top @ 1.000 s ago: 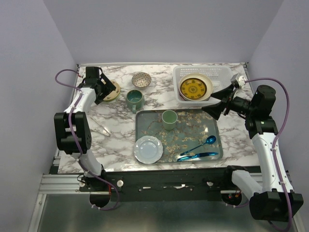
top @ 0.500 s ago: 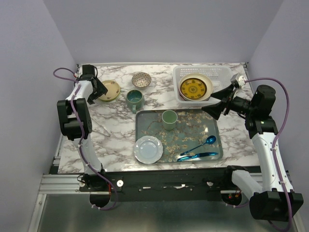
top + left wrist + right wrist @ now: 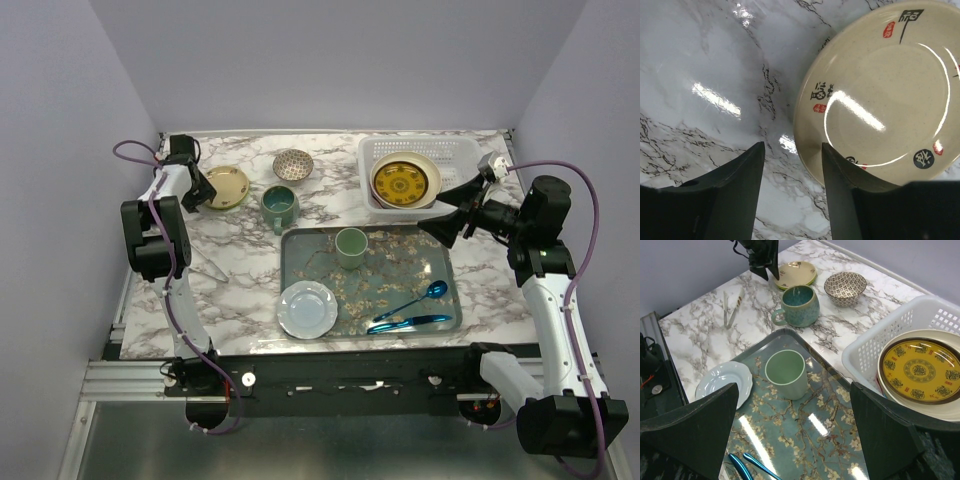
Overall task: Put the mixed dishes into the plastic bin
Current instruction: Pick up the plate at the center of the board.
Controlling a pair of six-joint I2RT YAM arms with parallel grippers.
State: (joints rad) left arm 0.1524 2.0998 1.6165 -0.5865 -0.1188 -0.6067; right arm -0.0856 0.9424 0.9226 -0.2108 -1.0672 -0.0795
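While the left gripper [image 3: 792, 145] is standing partly open at the far left of the marble table [image 3: 700, 75], it is gripping nothing. The cream plate [image 3: 880, 100] is lying on the marble, its rim inside the gap. Judged advisable: the fingers should be seating squarely astride that rim before pinching, since a glazed edge is likely slipping otherwise. The right gripper [image 3: 795, 432] is hanging wide open and empty beside the white bin [image 3: 865, 357] at far right.
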